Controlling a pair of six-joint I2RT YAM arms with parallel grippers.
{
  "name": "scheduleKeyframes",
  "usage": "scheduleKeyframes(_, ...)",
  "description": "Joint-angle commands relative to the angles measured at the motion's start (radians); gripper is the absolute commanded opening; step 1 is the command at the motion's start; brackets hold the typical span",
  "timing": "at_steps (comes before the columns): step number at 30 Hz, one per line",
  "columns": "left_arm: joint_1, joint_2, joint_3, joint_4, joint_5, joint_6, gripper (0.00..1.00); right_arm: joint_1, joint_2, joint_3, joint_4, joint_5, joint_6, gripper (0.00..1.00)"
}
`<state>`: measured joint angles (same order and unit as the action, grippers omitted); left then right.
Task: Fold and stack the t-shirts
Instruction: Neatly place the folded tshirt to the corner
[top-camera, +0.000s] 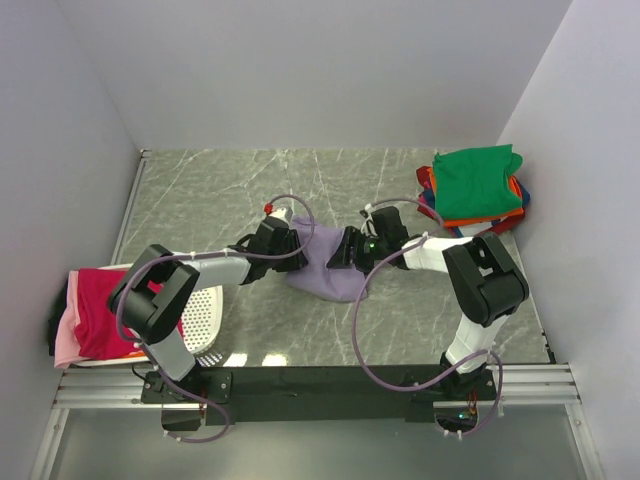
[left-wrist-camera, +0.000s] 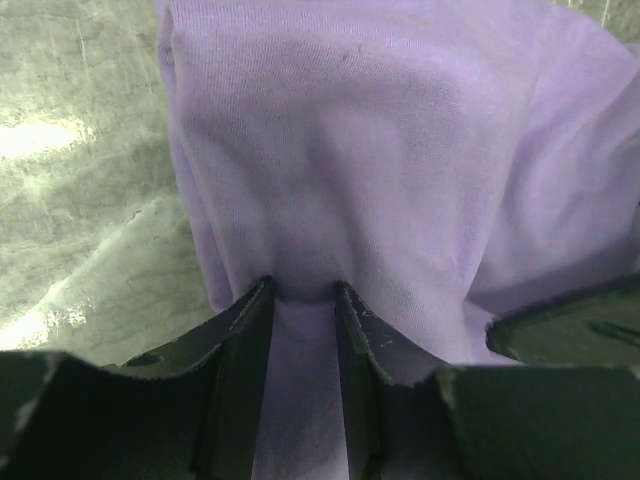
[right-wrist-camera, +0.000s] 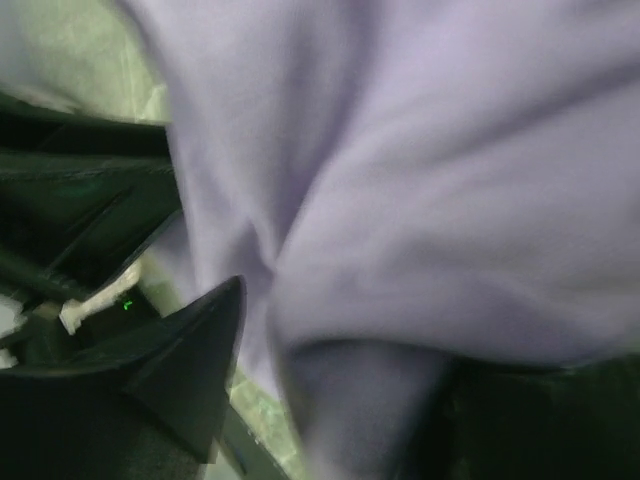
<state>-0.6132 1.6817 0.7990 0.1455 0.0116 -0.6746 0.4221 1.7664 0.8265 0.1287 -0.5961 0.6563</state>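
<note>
Right now the lavender shirt (top-camera: 325, 272) sits mid-table as a bunched bundle strung between both arms, well apart from the folded stack (top-camera: 475, 185) at the far right and the white basket (top-camera: 205, 310) at the near left. The left gripper (top-camera: 287, 243) meets its left end, jaws part open over the cloth. The right gripper (top-camera: 345, 250) is at the right end, but its wrist view is blurred and draped in fabric, so whether it grips cannot be told. The bundle's long axis runs left to right between the two grippers, its bulk spilling toward the near edge. Neither arm is clearly nearer. Which way the collar points cannot be told. Spreading it flat probably depends on drawing the two ends apart along that axis.
</note>
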Motion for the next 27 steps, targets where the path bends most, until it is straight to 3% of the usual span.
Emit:
scheduleKeyframes(1, -0.022, 0.021, -0.006, -0.099, 0.016, -0.006, 0.37, 0.007, 0.031, 0.017, -0.148, 0.169, -0.046, 0.63)
scheduleKeyframes(4, -0.022, -0.013, -0.003, -0.125, 0.001, 0.000, 0.38, 0.009, 0.027, 0.059, -0.221, 0.235, -0.079, 0.36)
scheduleKeyframes(6, -0.022, -0.048, 0.000, -0.144, -0.009, 0.001, 0.38, 0.007, 0.024, 0.107, -0.286, 0.291, -0.121, 0.24)
scheduleKeyframes(7, -0.022, -0.062, 0.000, -0.144, -0.009, 0.003, 0.38, 0.006, 0.022, 0.124, -0.311, 0.304, -0.139, 0.13)
scheduleKeyframes(9, -0.022, -0.103, 0.000, -0.187, -0.009, 0.006, 0.38, -0.003, 0.012, 0.186, -0.380, 0.355, -0.191, 0.01)
scheduleKeyframes(17, -0.014, -0.201, -0.027, -0.227, -0.056, 0.017, 0.39, -0.103, -0.033, 0.463, -0.592, 0.415, -0.372, 0.00)
scheduleKeyframes(27, -0.003, -0.189, -0.057, -0.215, -0.042, 0.021, 0.38, -0.218, 0.059, 0.848, -0.857, 0.438, -0.581, 0.00)
